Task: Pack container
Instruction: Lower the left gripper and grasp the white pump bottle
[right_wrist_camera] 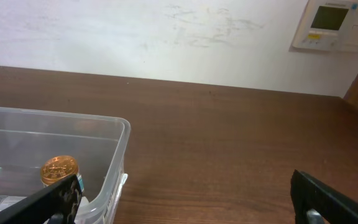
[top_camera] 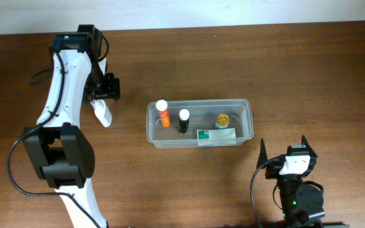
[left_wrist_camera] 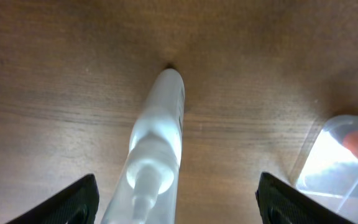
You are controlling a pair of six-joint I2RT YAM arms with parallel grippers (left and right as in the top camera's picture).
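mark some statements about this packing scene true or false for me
1. The clear plastic rectangular container has four items in it. True.
2. The white plastic bottle is packed in the container. False: it stands on the brown wooden table, outside the container, between the fingers of the open left gripper.
3. The right gripper is shut on the small gold-lidded jar. False: it is open and empty, outside the container, and the jar sits inside.
4. The small orange bottle with a white cap is at the container's end nearer the left arm. True.
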